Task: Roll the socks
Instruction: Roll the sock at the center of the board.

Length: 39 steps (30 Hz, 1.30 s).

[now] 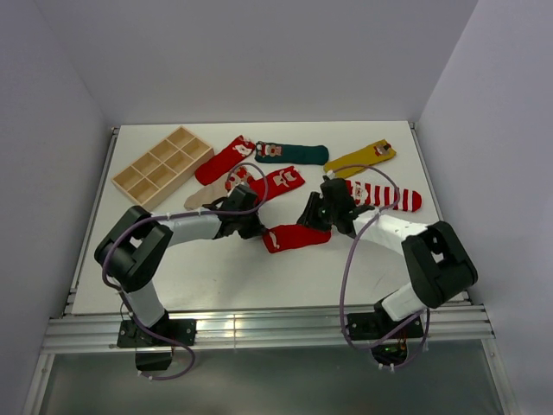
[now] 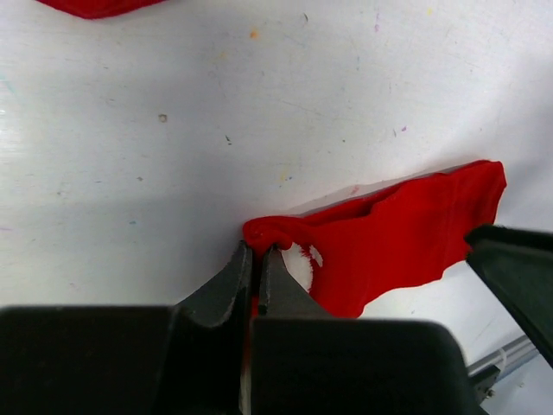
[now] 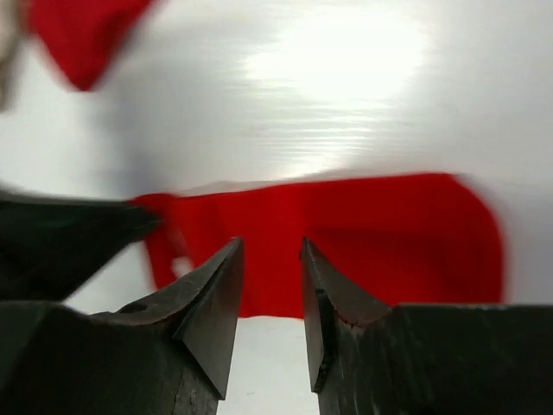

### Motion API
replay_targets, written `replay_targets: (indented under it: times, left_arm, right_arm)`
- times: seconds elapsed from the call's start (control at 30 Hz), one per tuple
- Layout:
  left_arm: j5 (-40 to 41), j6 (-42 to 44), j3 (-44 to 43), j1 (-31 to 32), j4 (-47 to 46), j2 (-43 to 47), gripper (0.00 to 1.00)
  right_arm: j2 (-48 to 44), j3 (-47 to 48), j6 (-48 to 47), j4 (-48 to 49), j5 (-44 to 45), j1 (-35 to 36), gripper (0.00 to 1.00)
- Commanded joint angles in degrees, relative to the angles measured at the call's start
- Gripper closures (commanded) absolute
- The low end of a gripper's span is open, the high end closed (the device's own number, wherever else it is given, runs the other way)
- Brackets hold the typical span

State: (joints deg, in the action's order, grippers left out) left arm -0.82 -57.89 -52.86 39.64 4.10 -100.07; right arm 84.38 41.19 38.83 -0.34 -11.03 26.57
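Taking the left gripper (image 2: 257, 252) first: how is it found? (A)

It is found fully closed, with the rim of the red sock (image 2: 397, 233) pinched between its jaws at the sock's 9 o'clock end. A small white patch (image 2: 298, 264) is seen on the fabric just beside the jaws. (B)

And the right gripper (image 3: 270, 251)? (A)

Its jaws are held partly apart, with a clear gap between them and nothing gripped. It is placed over the sock's middle; whether its tips touch the fabric cannot be told. (B)

Where is the sock recorded? (A)

It is laid flat on the white table (image 1: 216, 277), near the middle, between the two grippers. (B)

What else is noted? (A)

Six more socks are spread towards 12 o'clock. A beige sock (image 1: 203, 197), a second red sock (image 1: 223, 161) and a third red sock (image 1: 281, 181) are seen at 11 o'clock. A dark green sock (image 1: 298, 154) is seen at 12. A mustard yellow sock (image 1: 359, 158) and a red-and-white striped sock (image 1: 384, 196) are seen at 1 to 2 o'clock. A wooden compartment tray (image 1: 162, 167) is set at 10 o'clock. (B)
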Motion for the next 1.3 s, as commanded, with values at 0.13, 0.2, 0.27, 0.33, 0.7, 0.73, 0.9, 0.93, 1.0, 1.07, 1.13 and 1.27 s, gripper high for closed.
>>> replay_targets:
  times: [0.13, 0.2, 0.27, 0.33, 0.7, 0.73, 0.9, 0.93, 1.0, 1.07, 1.13, 1.27]
  left_arm:
    - [5.9, 3.2, -0.3, 0.0, 5.7, 2.7, 1.00]
    - [7.4, 3.6, -0.4, 0.0, 6.5, 3.5, 1.00]
    - [9.2, 4.0, -0.5, 0.0, 6.9, 4.1, 1.00]
    - [10.3, 4.4, -0.8, 0.0, 7.5, 4.2, 1.00]
    - [13.3, 3.0, -2.7, 0.0, 9.5, 1.2, 1.00]
    - [13.5, 2.9, -2.9, 0.0, 9.8, 1.1, 1.00]
    - [13.7, 2.9, -3.7, 0.1, 10.7, 0.7, 1.00]
    - [13.8, 2.8, -3.7, 0.1, 10.7, 0.6, 1.00]
    - [13.9, 2.8, -3.8, 0.1, 10.9, 0.6, 1.00]
    - [13.8, 2.7, -3.9, 0.1, 11.1, 0.3, 1.00]
    - [13.8, 2.5, -4.2, 0.2, 11.4, 0.1, 1.00]
    - [13.6, 2.1, -4.2, 0.3, 11.6, 0.1, 1.00]
  right_arm:
    - [10.3, 5.5, -2.3, -6.4, 8.0, -0.7, 0.61]
    - [12.6, 8.9, -3.7, -6.3, 7.7, -0.7, 0.61]
    - [15.5, 11.4, -5.4, -6.5, 7.8, -0.7, 0.61]
    - [17.2, 15.0, -6.6, -7.3, 8.2, -0.7, 0.61]
    - [4.1, 8.0, -17.1, 1.8, 8.6, 5.5, 0.57]
    - [3.1, 7.0, -18.0, 3.7, 9.3, 8.2, 0.56]
    - [0.5, 1.9, -21.7, 10.1, 12.4, 16.0, 0.54]
    - [1.0, 1.4, -22.0, 12.0, 12.7, 17.9, 0.53]
    - [1.8, 0.6, -22.2, 14.6, 12.9, 19.5, 0.53]
    - [3.6, 0.4, -23.1, 16.3, 14.0, 21.8, 0.52]
    - [5.2, 0.2, -24.1, 18.5, 14.9, 23.3, 0.52]
    - [6.1, -0.6, -24.9, 22.3, 15.0, 25.8, 0.52]
